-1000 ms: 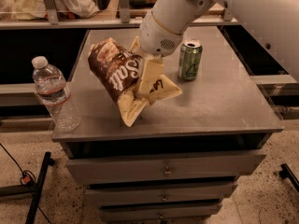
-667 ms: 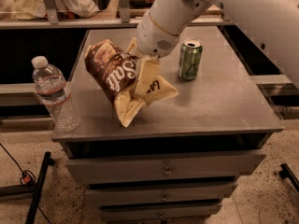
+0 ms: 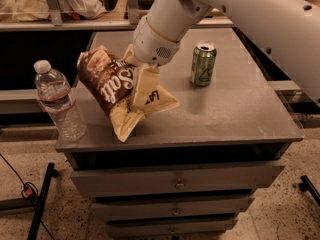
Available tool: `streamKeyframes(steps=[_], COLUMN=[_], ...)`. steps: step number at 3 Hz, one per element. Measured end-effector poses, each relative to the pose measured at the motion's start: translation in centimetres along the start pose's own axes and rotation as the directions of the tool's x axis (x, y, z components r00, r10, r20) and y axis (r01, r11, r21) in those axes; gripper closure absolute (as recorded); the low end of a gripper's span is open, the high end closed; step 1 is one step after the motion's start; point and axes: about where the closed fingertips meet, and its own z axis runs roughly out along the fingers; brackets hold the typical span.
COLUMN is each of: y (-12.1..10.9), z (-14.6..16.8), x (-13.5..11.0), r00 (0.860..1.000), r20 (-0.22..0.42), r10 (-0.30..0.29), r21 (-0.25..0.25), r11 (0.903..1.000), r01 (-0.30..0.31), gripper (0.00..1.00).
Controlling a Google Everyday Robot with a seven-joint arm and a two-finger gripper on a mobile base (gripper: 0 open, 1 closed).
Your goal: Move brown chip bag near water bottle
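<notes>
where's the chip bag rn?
In the camera view, on the table's left half: chip bag tilted, being let go by the gripper, between the water bottle at the left edge and the can.

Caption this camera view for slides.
Gripper releases tilted brown chip bag over the table; water bottle at near corner, green can behind.

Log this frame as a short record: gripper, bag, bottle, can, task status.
gripper: over the table's left-centre, opening to release the bag
bag: tilted, being released, lower corner near the table's front edge
bottle: upright, front-left corner, a small gap from the bag
can: upright, right of the gripper, untouched
task status: bag close to bottle, being released
</notes>
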Motion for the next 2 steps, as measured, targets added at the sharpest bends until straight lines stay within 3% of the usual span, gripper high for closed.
streamKeyframes(steps=[1, 2], y=[0.11, 0.05], z=[0.9, 1.68], x=[-0.12, 0.54], r00=[1.0, 1.0], r20=[-0.018, -0.025], r10=[-0.002, 0.007], r21=[-0.01, -0.024], r11=[0.9999, 0.9997], r01=[0.002, -0.008], gripper=[0.13, 0.0])
